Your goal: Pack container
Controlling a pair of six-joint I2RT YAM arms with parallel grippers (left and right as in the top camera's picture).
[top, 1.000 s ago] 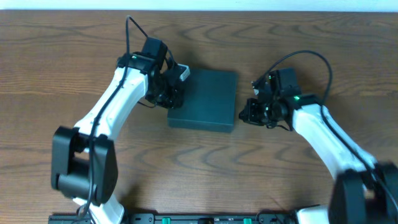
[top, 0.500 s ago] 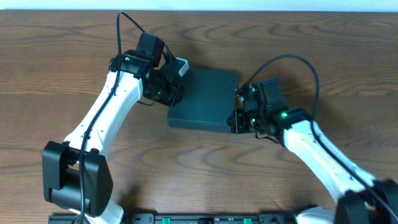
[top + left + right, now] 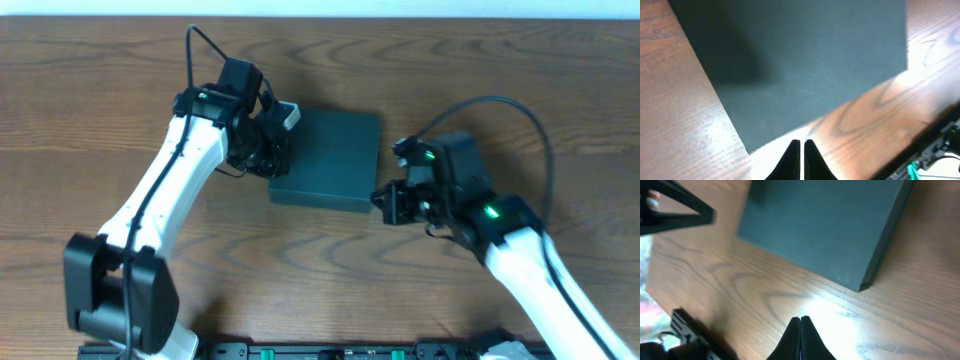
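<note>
A: From overhead, where is the box?
B: The box (image 3: 330,158) lies near the middle of the worktop (image 3: 500,60). Its top is flat and shut, and it is turned a little off square.
A: And the arms?
B: The left tool (image 3: 278,152) sits at the box's left edge. The right tool (image 3: 384,204) is just beside its near right corner. From up here I cannot tell how the fingers stand on either arm.
A: Left wrist view, then.
B: The box (image 3: 800,55) fills the upper part, with a corner pointing down toward the camera. The left tool (image 3: 801,149) has its 2 fingers pressed together with nothing between them. The tips hang over bare worktop (image 3: 685,130), just off that corner and not touching the box.
A: Right wrist?
B: The box (image 3: 825,225) lies across the top, with its side wall and a lower corner in view at the right. The right tool (image 3: 800,324) is pressed together too and holds nothing. It is over the worktop (image 3: 755,290) near the box's long edge, apart from it.
</note>
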